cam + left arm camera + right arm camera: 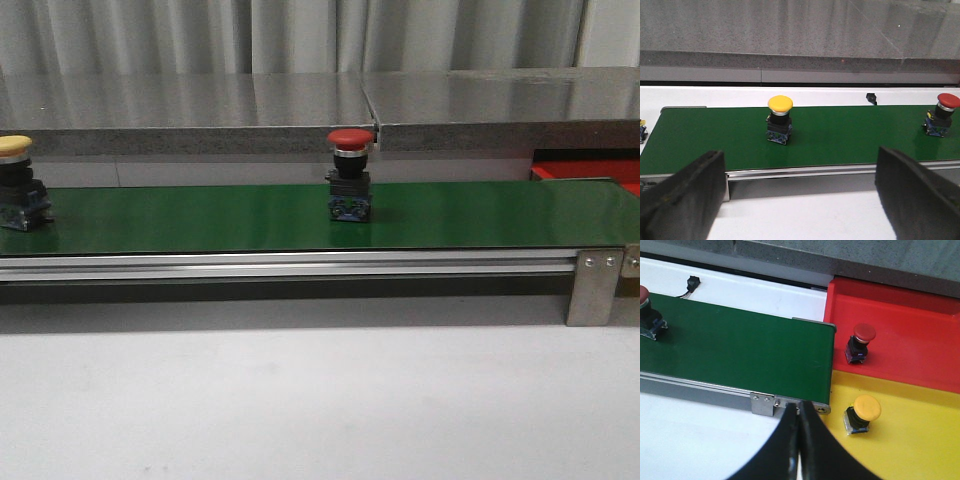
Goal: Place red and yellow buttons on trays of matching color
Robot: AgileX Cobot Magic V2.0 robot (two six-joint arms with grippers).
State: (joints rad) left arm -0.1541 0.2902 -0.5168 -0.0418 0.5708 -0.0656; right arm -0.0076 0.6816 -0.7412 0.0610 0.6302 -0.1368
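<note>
On the green belt (200,215) a red button (349,170) stands upright near the middle and a yellow button (15,180) at the far left end. The left wrist view shows the same yellow button (780,117) and red button (942,112) beyond my left gripper (800,200), which is open and empty above the white table. My right gripper (799,412) is shut on nothing, near the belt's end bracket. Past that end lie a red tray (910,315) holding a red button (861,342) and a yellow tray (925,450) holding a yellow button (862,415).
A grey stone-like ledge (200,105) runs behind the belt. The belt's aluminium rail ends in a metal bracket (595,285). A small black connector (870,97) lies on the white surface behind the belt. White tabletop (300,400) spans the front.
</note>
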